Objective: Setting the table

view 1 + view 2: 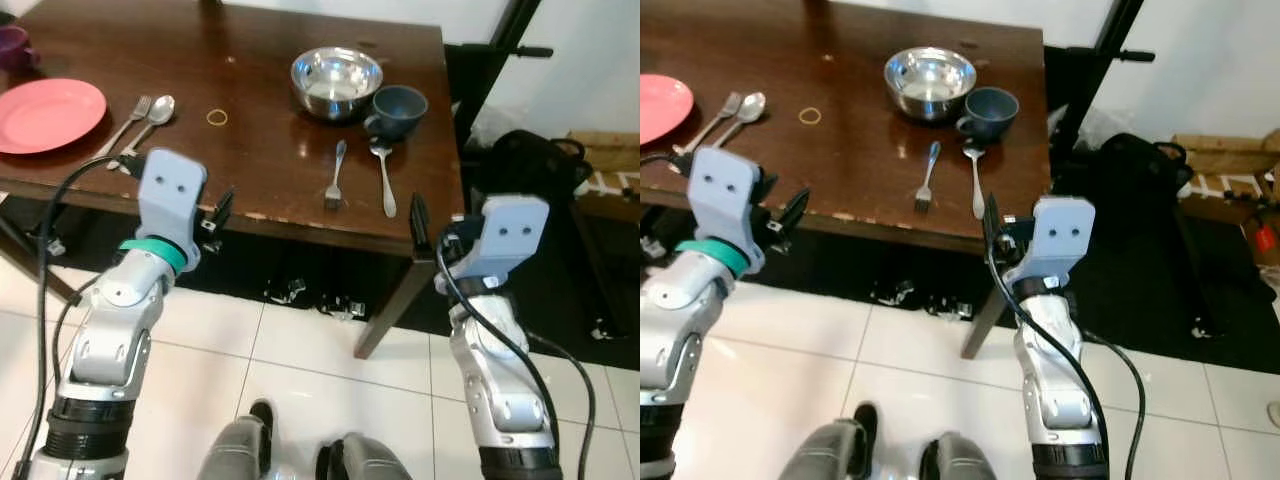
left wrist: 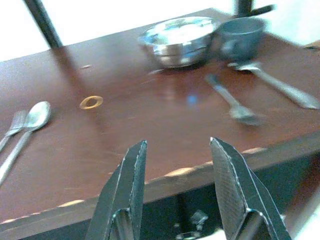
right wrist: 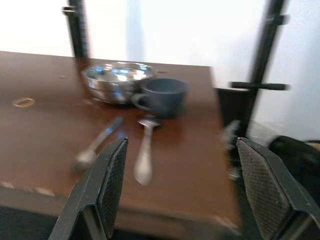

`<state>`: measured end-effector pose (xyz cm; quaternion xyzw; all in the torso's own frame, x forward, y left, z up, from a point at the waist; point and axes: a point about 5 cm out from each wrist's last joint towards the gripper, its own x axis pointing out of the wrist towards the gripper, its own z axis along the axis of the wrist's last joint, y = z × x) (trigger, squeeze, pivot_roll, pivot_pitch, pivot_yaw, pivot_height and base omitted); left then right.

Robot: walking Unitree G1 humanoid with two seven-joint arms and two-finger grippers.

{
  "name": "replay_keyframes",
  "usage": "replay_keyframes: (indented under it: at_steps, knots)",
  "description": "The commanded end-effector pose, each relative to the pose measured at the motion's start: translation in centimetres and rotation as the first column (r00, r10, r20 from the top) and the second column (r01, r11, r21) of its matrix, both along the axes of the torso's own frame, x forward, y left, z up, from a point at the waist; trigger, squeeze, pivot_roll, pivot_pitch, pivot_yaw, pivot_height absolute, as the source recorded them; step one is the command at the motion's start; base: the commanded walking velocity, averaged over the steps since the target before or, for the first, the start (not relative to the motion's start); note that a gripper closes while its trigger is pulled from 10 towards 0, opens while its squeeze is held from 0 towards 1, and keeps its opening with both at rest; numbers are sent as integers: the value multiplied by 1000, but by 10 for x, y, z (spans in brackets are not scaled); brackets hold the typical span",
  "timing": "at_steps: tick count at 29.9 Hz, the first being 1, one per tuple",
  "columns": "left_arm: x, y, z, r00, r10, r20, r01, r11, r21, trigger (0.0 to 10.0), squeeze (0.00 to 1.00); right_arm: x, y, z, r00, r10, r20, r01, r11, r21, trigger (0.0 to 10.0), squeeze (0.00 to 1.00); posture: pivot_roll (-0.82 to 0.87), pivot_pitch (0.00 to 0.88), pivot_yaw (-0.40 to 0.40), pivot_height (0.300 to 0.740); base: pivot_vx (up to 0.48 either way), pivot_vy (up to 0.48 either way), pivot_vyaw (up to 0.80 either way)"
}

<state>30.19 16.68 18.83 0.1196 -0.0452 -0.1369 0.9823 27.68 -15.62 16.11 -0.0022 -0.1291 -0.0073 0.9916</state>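
On the dark wooden table [image 1: 260, 160], a pink plate [image 1: 50, 113] lies at the far left with a fork [image 1: 125, 125] and a spoon [image 1: 155, 115] beside it. A steel bowl [image 1: 337, 82] and a blue cup [image 1: 398, 110] stand at the right, with a second fork [image 1: 336, 175] and spoon [image 1: 384, 175] in front of them. My left gripper [image 2: 177, 147] is open and empty at the table's near edge. My right gripper [image 3: 182, 145] is open wide and empty by the table's near right corner, facing the cup [image 3: 162, 95] and bowl [image 3: 117, 80].
A yellow rubber band [image 1: 217, 117] lies mid-table, and a purple cup [image 1: 15, 45] stands at the far left. A black bag [image 1: 530, 165] and a black stand [image 1: 500, 50] sit right of the table. Cables [image 1: 320, 298] lie on the floor under it, near the table leg [image 1: 395, 300].
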Motion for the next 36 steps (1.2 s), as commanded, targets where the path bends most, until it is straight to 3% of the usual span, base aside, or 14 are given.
replay_keyframes:
  at_steps: [1,36]
  knots:
    - [-1,1,-4,1000,7,-12,-7,1000,9,10000,0,-2,-1,-4,1000,-8,-14,8,1000,3,10000,0,60,30,-1,740,-435,0,0]
    - [1,-3,-5,1000,-8,-10,8,1000,9,10000,0,1,-9,-4,998,-34,-44,35,999,33,10000,0,45,34,-1,740,-435,0,0]
